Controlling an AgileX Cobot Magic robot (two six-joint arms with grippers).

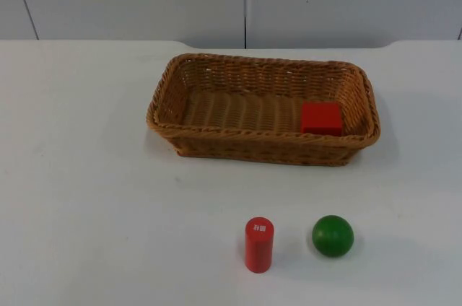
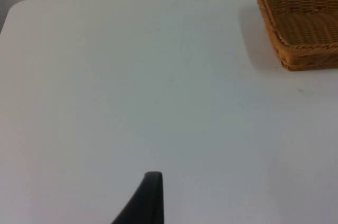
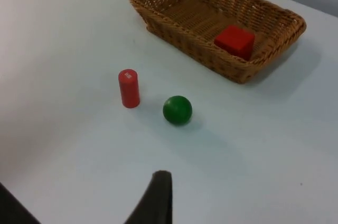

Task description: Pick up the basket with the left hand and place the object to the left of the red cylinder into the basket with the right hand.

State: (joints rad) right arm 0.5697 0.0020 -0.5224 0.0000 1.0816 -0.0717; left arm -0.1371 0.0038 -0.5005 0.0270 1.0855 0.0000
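1. On the bench (image 1: 86, 198), the basket (image 1: 263, 149) stands unlifted; my left end effector (image 2: 145, 203) waits well apart from it, my right end effector (image 3: 156, 200) hangs off from the red cylinder (image 1: 258, 245). The jaws of the right one are apart; I cannot tell whether the left one's are apart or together.
2. Nothing lies at the cylinder's nine o'clock; the green ball (image 1: 333, 235) sits at three, so I risk grabbing the wrong thing.
3. A red block (image 1: 321, 118) already lies inside the basket.

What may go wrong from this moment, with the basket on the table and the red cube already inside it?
1. The red cube lies loose by one end wall of the basket; a tilted lift may slide it.
2. The green ball sits close beside the upright red cylinder; a nudge may roll the ball or topple the cylinder.
3. The left pincer's fingertip is far from the basket, so a long reach remains.
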